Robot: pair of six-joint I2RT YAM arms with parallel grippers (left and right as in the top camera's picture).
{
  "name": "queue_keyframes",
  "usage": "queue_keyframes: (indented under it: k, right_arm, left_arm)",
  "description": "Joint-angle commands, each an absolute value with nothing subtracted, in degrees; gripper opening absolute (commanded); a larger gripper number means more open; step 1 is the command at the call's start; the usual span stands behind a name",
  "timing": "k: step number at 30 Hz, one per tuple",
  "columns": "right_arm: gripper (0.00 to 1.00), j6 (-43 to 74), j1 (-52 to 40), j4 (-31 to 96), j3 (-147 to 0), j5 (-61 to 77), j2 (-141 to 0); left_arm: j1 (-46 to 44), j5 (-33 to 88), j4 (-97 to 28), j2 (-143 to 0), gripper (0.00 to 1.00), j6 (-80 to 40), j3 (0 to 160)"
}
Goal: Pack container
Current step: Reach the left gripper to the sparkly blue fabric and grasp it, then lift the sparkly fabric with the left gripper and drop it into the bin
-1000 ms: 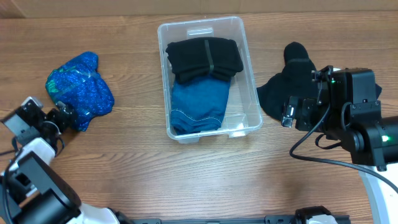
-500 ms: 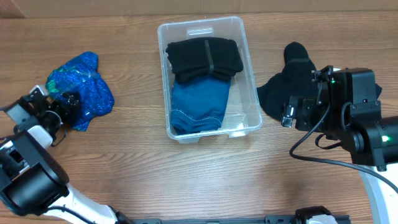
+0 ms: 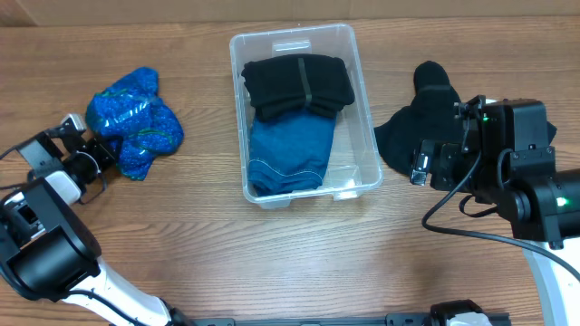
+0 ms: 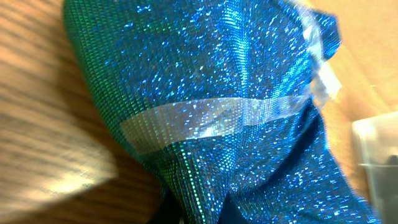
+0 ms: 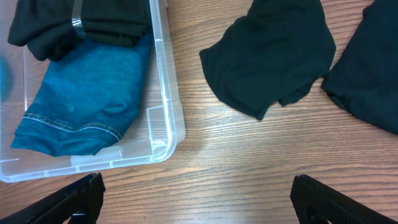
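The clear container [image 3: 364, 109] stands at the middle of the table, holding a folded black garment [image 3: 299, 81] and blue denim [image 3: 288, 154]. A sparkly blue cloth [image 3: 136, 122] lies bunched to its left. My left gripper [image 3: 104, 152] is shut on that cloth's lower left edge. In the left wrist view the cloth [image 4: 217, 74] fills much of the frame and hides the jaws. My right gripper [image 5: 199, 211] hangs open over bare wood between the container's corner [image 5: 168, 134] and a black garment [image 5: 273, 53], holding nothing.
More black clothing [image 3: 421, 113] lies right of the container, partly under the right arm [image 3: 507, 163]. A strip of clear tape [image 4: 211, 121] crosses the sparkly cloth. A second black piece [image 5: 367, 81] lies at the far right in the right wrist view.
The left gripper has moved in to the sparkly cloth and shut on it. The cloth has bunched up and shifted right. The right arm has not moved.
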State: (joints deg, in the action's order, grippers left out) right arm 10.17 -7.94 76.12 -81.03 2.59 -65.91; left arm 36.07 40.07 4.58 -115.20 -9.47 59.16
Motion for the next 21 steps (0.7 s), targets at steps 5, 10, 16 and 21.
queue_keyframes:
  k: [5, 10, 16, 21]
  right_arm:
    - [1.00, 9.6, -7.8, 76.0, -81.1, 2.7, -65.8]
    - [1.00, 9.6, -7.8, 76.0, -81.1, 2.7, -65.8]
    - [1.00, 9.6, -7.8, 76.0, -81.1, 2.7, -65.8]
    - [1.00, 9.6, -7.8, 76.0, -81.1, 2.7, -65.8]
  left_arm:
    - [35.5, 46.7, -7.8, -99.0, 0.04, -3.2, 67.7]
    - [34.0, 56.0, -8.5, -87.8, 0.04, -3.2, 69.3]
    - [26.3, 69.6, -8.2, -80.3, 0.04, -1.4, 70.4]
    - [15.6, 86.3, 1.3, -79.8, 0.04, -1.2, 71.6]
